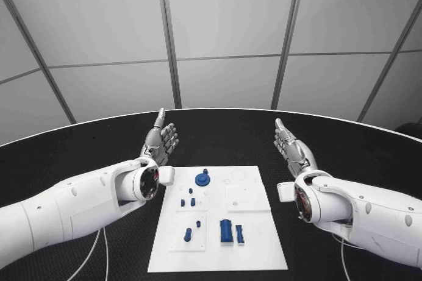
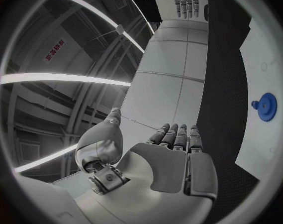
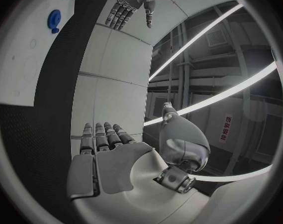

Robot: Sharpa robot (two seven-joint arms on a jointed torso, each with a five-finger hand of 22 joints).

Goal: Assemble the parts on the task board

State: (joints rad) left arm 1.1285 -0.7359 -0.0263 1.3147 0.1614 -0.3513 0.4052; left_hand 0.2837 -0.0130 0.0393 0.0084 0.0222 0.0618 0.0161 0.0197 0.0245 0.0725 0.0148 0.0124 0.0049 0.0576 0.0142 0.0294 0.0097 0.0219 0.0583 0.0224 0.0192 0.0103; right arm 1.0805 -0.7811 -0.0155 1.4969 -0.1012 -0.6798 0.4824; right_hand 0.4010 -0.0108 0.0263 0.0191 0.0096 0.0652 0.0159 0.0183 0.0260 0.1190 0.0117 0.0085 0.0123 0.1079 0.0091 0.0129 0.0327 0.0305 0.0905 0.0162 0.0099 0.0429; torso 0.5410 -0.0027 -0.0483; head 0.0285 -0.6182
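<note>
Between the robot's flat, outstretched left hand (image 1: 160,144) and right hand (image 1: 292,148), both holding nothing, the task board (image 1: 220,220) carries scattered blue parts (image 1: 203,179), a pose fitting either a start or a finish.

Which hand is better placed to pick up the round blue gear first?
Left, marginally. The round blue gear lies on the left part of the task board, nearer the left hand than the right hand. Both hands are open and empty, held off the board's sides.
</note>
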